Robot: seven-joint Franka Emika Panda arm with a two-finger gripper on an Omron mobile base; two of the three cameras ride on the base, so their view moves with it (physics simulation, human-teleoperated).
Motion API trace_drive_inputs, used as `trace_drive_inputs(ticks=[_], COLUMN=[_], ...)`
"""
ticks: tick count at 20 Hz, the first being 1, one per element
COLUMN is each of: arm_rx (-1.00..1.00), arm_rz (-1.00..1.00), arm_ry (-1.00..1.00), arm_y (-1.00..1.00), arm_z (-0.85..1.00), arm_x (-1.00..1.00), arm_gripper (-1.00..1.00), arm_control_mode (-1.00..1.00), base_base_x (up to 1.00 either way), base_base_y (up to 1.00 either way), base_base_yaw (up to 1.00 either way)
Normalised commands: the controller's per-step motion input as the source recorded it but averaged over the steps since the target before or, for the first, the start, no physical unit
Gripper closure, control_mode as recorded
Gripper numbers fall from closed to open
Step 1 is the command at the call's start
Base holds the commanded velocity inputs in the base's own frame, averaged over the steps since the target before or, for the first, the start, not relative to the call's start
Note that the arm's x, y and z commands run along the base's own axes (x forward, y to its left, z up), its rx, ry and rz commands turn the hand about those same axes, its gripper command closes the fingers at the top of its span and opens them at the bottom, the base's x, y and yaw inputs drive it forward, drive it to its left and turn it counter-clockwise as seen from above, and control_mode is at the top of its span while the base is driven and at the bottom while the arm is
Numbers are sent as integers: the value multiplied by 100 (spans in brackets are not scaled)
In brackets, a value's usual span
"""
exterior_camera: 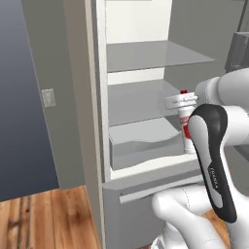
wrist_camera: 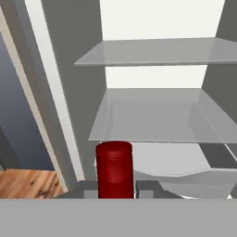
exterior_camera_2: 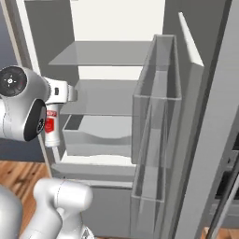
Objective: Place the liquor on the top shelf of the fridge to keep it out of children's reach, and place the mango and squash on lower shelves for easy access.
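Note:
The fridge (exterior_camera: 99, 97) stands open in front of me. My gripper (exterior_camera: 181, 101) is shut on the neck of the liquor (exterior_camera: 187, 130), a clear-white bottle with a red label, held upright in front of the drawer. Its red cap (wrist_camera: 114, 169) rises between my dark fingertips (wrist_camera: 147, 189) in the hand view. From the right base the liquor (exterior_camera_2: 52, 127) hangs below the hand. The top shelf (exterior_camera: 155, 56) is well above the cap. A lower shelf (exterior_camera: 141, 99) lies at about cap height, behind the bottle. The mango and squash are out of view.
A grey drawer (exterior_camera: 141, 145) sits under the shelves. The open fridge door with clear bins (exterior_camera_2: 156, 116) stands to the right. A grey wall with a light switch (exterior_camera: 48, 97) and wooden floor (exterior_camera: 44, 219) lie to the left.

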Motion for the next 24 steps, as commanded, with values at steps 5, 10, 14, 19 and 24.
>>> trace_drive_inputs(ticks=[5,10,14,19,24], arm_rx=[0,0,0,0,1], arm_rz=[0,0,0,0,2], arm_ry=[0,0,0,-2,-31], arm_y=[0,0,0,-1,-6], arm_z=[0,0,0,0,5], arm_x=[0,0,0,0,0], arm_gripper=[100,100,100,100,100], arm_control_mode=[100,100,100,-100,-100], base_base_x=[51,55,62,34,0], base_base_y=[-25,-1,0,-1,0], base_base_yaw=[0,0,0,0,0])
